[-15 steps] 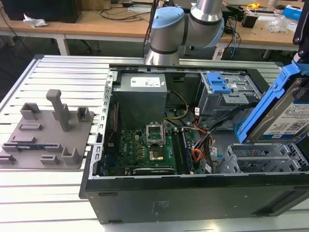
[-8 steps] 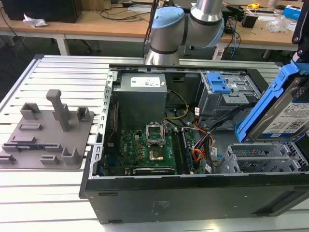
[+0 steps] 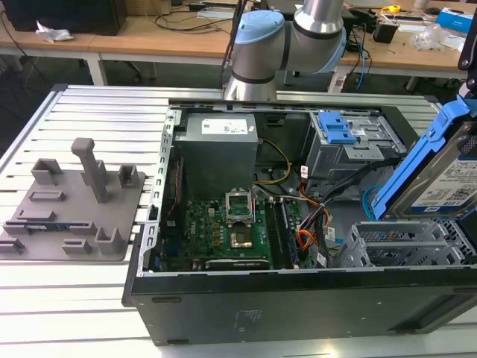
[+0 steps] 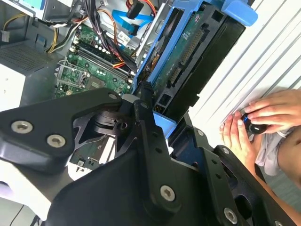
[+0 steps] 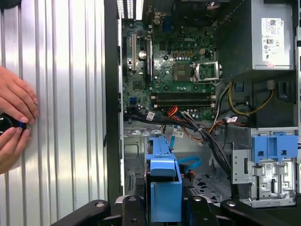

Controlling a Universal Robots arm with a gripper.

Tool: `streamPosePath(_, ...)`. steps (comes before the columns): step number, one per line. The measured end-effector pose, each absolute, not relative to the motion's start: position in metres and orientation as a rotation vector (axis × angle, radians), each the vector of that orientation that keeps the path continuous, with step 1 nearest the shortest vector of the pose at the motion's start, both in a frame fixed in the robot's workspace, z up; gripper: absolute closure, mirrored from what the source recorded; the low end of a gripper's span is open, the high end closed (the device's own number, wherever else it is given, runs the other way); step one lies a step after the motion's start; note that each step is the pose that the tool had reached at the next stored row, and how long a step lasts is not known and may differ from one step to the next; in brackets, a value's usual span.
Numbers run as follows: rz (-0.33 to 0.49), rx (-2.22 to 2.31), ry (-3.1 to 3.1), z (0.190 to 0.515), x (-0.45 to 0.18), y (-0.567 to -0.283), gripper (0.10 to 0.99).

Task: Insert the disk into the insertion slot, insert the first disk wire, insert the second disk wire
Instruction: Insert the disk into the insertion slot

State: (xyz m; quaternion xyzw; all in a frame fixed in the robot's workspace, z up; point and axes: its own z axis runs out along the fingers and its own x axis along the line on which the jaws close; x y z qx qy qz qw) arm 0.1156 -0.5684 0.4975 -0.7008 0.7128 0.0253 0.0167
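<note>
Holding: the gripper (image 4: 162, 106) is clamping the disk (image 4: 188, 56) by its blue carrier frame, with black fingers (image 4: 143, 94) pressing on the frame's sides.
Disk location: the disk (image 3: 451, 186) is hanging ahead of the fingertips, clear of the case floor. Its far end is hovering just above the insertion slot (image 3: 391, 242), and it is not yet sitting inside.
Disk axis: the long axis is running roughly in line with the fingers and slanting steeply, with the leading end pointing down at the slot.
Likely reason: the tilt appears to be letting the leading end meet the cage mouth first.
Cables: orange and blue cables (image 5: 190, 164) are lying loose beyond the fingertips, beside the slot, and none is plugging into the disk.
Taller cage (image 5: 275, 146): it is standing off to one side of the gripper, apart from the disk.
Hands (image 5: 14, 117): a person's hands are resting on the slatted table (image 5: 70, 94) outside the case, well apart from the gripper, and are pinching a small dark object.
</note>
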Motion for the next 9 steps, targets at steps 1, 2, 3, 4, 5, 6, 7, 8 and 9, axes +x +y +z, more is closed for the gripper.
streamPosePath(1,0.079,-2.178,2.216,0.4972,0.1166,-0.5684,0.722)
streamPosePath(2,0.079,-2.178,2.215,0.4969,0.1177,-0.5684,0.722)
streamPosePath(3,0.079,-2.178,2.216,0.4967,0.1196,-0.5684,0.722)
streamPosePath(4,0.079,-2.178,2.216,0.4962,0.1210,-0.5684,0.722)
streamPosePath(5,0.079,-2.178,2.216,0.4956,0.1212,-0.5684,0.722)
streamPosePath(6,0.079,-2.178,2.216,0.4946,0.1212,-0.5684,0.722)
streamPosePath(7,0.079,-2.178,2.216,0.4928,0.1212,-0.5680,0.722)
streamPosePath(8,0.079,-2.178,2.216,0.4916,0.1213,-0.5677,0.722)
streamPosePath(9,0.079,-2.178,2.215,0.4899,0.1213,-0.5673,0.722)
